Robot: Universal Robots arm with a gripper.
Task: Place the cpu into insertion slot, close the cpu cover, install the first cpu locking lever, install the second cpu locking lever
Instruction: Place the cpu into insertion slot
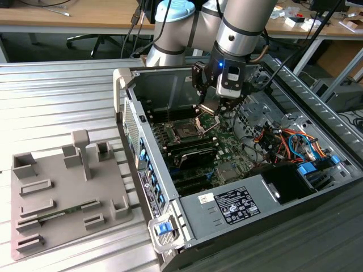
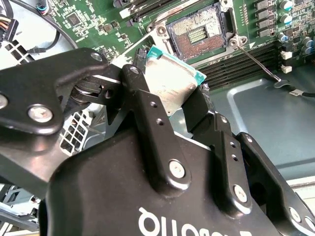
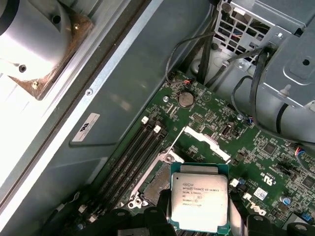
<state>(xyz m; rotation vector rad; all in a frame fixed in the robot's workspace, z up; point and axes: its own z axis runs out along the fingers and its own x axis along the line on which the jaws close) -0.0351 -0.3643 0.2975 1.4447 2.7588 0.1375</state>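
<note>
Clamping cpu (image 2: pixel 174 81) between fingers (image 2: pixel 147 113) near insertion slot (image 2: pixel 197 34); case (image 1: pixel 164 90) on ribbed metal table (image 1: pixel 57 90), wooden desk (image 1: pixel 85 17) behind.

You have open air down to the square, silver-rimmed insertion slot (image 2: pixel 197 34), below the black gripper (image 2: pixel 170 92) clamping the small silver-topped cpu (image 2: pixel 172 78). The slot's thin silver cpu cover (image 3: pixel 206 140) stands raised at one edge. A thin metal lever rod (image 2: pixel 256 62) crosses the long black memory slots (image 2: pixel 221 71). Orange and blue cables (image 1: pixel 289 141) crowd the exterior view's right.
</note>
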